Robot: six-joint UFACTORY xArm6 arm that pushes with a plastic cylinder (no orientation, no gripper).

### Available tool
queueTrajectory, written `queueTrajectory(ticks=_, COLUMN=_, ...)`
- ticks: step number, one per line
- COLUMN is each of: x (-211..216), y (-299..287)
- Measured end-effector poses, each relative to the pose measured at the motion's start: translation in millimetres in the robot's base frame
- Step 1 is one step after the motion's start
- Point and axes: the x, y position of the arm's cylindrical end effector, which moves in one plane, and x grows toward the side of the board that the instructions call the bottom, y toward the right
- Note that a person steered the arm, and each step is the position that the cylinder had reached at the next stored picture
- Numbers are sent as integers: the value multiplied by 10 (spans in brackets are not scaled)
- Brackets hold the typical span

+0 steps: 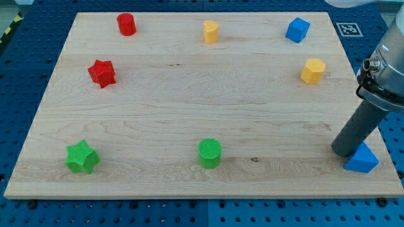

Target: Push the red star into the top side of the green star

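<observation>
Red on pale wood: the red star (101, 73) sits near the view's left edge of the board (189, 88), in the upper half, and the green star (82, 157) lies well below it, near the bottom left corner, the two well apart with bare board between them. My tip (344, 153) is far off at the view's bottom right, touching or just beside the blue triangle (362, 159). The arm carries no pincer, only the rod, so there is nothing to be released or clenched. The likely trouble, as I judge it: setting off carelessly could drag the blue triangle along or knock it off the near edge; a straight run across the board's lower part could clip the green cylinder (209, 153); and the red star, with its uneven points, may spin or slide sideways if it is not met squarely from above, missing the green star's top side or shoving that star toward the board's edge. The red cylinder (127, 24) stands above the approach spot. No containers are in view.
</observation>
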Motion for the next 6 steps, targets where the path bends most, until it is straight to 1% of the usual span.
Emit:
queueTrajectory(ticks=1, x=0, y=0)
queueTrajectory(ticks=2, x=-74, y=-224)
queueTrajectory(ticks=3, x=-230, y=-752)
queueTrajectory(ticks=4, x=-333, y=-947)
queueTrajectory(ticks=5, x=-355, y=-995)
queueTrajectory(ticks=6, x=-624, y=-1586)
